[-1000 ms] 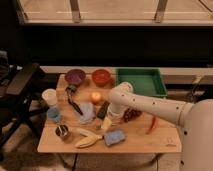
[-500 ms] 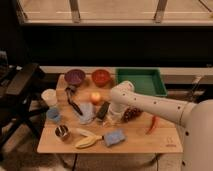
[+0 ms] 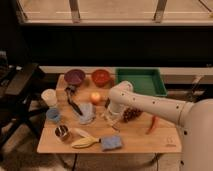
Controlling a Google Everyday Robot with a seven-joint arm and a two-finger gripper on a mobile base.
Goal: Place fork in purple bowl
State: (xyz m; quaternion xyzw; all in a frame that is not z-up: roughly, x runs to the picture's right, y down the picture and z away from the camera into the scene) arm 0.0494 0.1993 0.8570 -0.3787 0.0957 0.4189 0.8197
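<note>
The purple bowl (image 3: 75,76) stands at the back left of the wooden table (image 3: 150,142), with the orange-red bowl (image 3: 100,77) to its right. My white arm reaches in from the right and bends down at mid-table. The gripper (image 3: 110,118) points down at the tabletop, well in front and to the right of the purple bowl. The fork (image 3: 115,125) shows only as a slim dark streak at the gripper's tip. I cannot tell whether it is held or lying on the table.
A green tray (image 3: 141,81) stands at the back right. A black-handled utensil (image 3: 74,102), an orange (image 3: 95,97), a blue-grey cloth (image 3: 86,115), a white cup (image 3: 49,96), a blue cup (image 3: 53,115), a metal cup (image 3: 62,132), a banana (image 3: 85,142), a blue sponge (image 3: 111,143), a dark bunch (image 3: 132,114) and a red chili (image 3: 152,124) lie around.
</note>
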